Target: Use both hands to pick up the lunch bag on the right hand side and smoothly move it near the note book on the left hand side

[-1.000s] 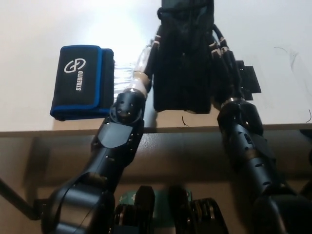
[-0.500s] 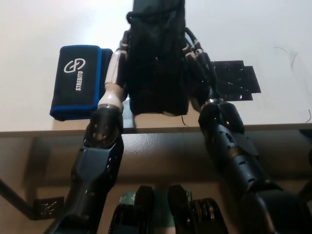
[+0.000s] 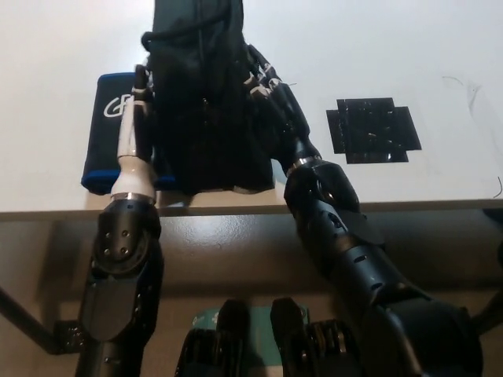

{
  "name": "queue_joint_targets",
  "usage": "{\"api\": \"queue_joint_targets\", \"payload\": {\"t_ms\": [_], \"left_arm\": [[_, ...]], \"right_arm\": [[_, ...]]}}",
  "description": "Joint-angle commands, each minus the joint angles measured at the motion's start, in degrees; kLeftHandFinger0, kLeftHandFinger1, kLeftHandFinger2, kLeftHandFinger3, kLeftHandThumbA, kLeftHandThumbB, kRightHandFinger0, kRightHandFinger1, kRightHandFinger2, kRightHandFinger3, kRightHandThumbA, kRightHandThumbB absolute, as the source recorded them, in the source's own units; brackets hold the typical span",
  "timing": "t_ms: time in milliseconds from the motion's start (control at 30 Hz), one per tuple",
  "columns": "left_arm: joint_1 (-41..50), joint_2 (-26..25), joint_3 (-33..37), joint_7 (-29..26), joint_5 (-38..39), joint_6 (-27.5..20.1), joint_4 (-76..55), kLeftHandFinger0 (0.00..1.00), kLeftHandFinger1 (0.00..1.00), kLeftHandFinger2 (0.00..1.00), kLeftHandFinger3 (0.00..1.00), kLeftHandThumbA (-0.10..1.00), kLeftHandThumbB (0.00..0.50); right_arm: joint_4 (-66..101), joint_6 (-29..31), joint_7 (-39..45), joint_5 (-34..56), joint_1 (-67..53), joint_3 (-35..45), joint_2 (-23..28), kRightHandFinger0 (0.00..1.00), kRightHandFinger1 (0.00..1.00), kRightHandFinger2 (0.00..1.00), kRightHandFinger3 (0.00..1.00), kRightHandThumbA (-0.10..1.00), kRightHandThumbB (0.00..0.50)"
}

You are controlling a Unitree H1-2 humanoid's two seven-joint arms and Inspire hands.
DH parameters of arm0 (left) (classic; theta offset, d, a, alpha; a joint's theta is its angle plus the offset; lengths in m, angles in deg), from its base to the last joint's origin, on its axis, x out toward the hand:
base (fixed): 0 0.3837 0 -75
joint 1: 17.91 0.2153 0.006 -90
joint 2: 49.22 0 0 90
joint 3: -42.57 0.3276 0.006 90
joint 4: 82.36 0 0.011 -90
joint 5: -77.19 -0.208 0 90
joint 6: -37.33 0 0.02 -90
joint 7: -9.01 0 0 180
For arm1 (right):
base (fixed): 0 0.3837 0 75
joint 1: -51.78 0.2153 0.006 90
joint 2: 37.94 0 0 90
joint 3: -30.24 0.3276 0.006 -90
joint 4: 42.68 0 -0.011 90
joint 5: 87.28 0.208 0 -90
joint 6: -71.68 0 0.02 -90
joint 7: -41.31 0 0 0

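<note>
While the black lunch bag (image 3: 206,102) hangs between the two hands, clamped on its left flank by the white left hand (image 3: 135,118) and on its right flank by the black right hand (image 3: 267,82), it sits above the table (image 3: 440,47) and already hides the right-hand part of the blue-edged notebook (image 3: 110,133) at the left. Both hands are pressed flat against the bag, so it appears held by squeeze alone. That looks like the main risk: if either side eases off, the soft bag could sag or slide out and land on the notebook. Lowering it from this spot would likely set it beside the notebook, not on top of it. A black tape mark (image 3: 373,129) lies well apart to the right.
</note>
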Motion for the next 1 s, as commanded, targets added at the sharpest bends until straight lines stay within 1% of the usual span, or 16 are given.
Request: {"api": "queue_joint_targets", "payload": {"t_ms": [0,100,167,233,267,333,400,433,467,500,533,600,700,767,833,967], "left_arm": [[-0.66,-0.52,0.47,0.99,0.79,0.98,-4.08,1.00,1.00,1.00,1.00,1.00,0.304],[-0.57,-0.91,0.11,0.97,1.32,2.53,-5.07,1.00,1.00,1.00,1.00,1.00,0.286],[-1.02,-1.26,-0.08,1.17,1.74,2.96,-4.59,1.00,1.00,1.00,1.00,1.00,0.297],[-1.46,-1.71,0.06,1.31,1.75,4.31,-4.31,1.00,1.00,1.00,1.00,1.00,0.307],[-1.68,-2.19,0.36,1.60,1.43,4.60,-3.95,1.00,1.00,1.00,1.00,1.00,0.313],[-1.96,-2.98,0.93,2.03,0.76,4.63,-3.49,1.00,1.00,1.00,1.00,1.00,0.327],[-2.49,-4.28,2.10,2.55,-0.90,4.15,-2.49,1.00,1.00,1.00,1.00,1.00,0.418],[-2.72,-5.18,2.96,2.29,-2.78,4.22,-2.10,1.00,1.00,1.00,1.00,1.00,0.447],[-2.79,-6.33,4.09,1.49,-5.71,4.37,-1.89,1.00,1.00,1.00,1.00,1.00,0.455],[-2.81,-6.69,4.43,1.19,-6.69,4.22,-1.79,1.00,1.00,1.00,1.00,1.00,0.456],[-2.98,-7.54,5.16,0.56,-8.77,4.29,-1.56,1.00,1.00,1.00,1.00,1.00,0.467],[-3.29,-8.74,5.89,-0.07,-10.92,3.41,-0.84,1.00,1.00,1.00,1.00,1.00,0.454],[-3.62,-11.35,7.26,-1.35,-15.31,3.70,-0.44,1.00,1.00,1.00,1.00,1.00,0.494],[-3.54,-12.63,7.14,-0.49,-15.07,4.26,-1.03,1.00,1.00,1.00,1.00,1.00,0.497],[-3.39,-13.99,6.79,-0.01,-14.84,4.23,-1.43,1.00,1.00,1.00,1.00,1.00,0.500],[-2.37,-14.97,6.02,-0.23,-14.33,2.77,-2.96,1.00,1.00,1.00,1.00,1.00,0.493]], "right_arm": [[-0.30,1.47,1.28,-1.64,4.05,-0.92,-2.01,1.00,1.00,1.00,1.00,1.00,0.321],[-0.31,1.62,0.99,-1.92,4.13,-1.10,-2.23,1.00,1.00,1.00,1.00,1.00,0.325],[-0.37,2.35,1.17,-2.36,4.00,-1.48,-2.00,1.00,1.00,1.00,1.00,1.00,0.307],[0.09,3.11,-1.00,-4.03,3.57,-2.46,-1.36,1.00,1.00,1.00,1.00,1.00,0.323],[0.66,4.25,-2.89,-5.86,3.09,-3.54,-0.89,1.00,1.00,1.00,1.00,1.00,0.292],[1.17,6.21,-5.71,-8.52,2.65,-5.12,-0.31,1.00,1.00,1.00,1.00,1.00,0.277],[2.71,7.03,-13.39,-15.45,1.71,-9.15,0.92,1.00,1.00,1.00,1.00,1.00,0.324],[4.17,7.03,-19.28,-21.06,0.92,-12.34,1.90,1.00,1.00,1.00,1.00,1.00,0.324],[5.06,7.03,-25.39,-26.83,0.29,-15.81,3.09,1.00,1.00,1.00,1.00,1.00,0.350],[4.79,7.03,-27.32,-28.45,0.31,-16.87,3.49,1.00,1.00,1.00,1.00,1.00,0.360],[5.04,7.03,-31.65,-32.02,-0.01,-18.95,4.44,1.00,1.00,1.00,1.00,1.00,0.344],[6.17,5.26,-37.54,-37.18,-0.54,-21.97,5.90,1.00,1.00,1.00,1.00,1.00,0.348],[9.40,2.27,-45.87,-44.41,-1.88,-25.41,8.90,1.00,1.00,1.00,1.00,1.00,0.334],[11.76,0.78,-46.73,-45.44,-2.59,-25.39,10.36,1.00,1.00,1.00,1.00,1.00,0.315],[15.66,0.44,-45.59,-44.80,-4.10,-23.37,11.67,1.00,1.00,1.00,1.00,1.00,0.339],[21.63,0.65,-45.72,-45.24,-7.06,-21.15,13.37,1.00,1.00,1.00,1.00,1.00,0.334]]}}
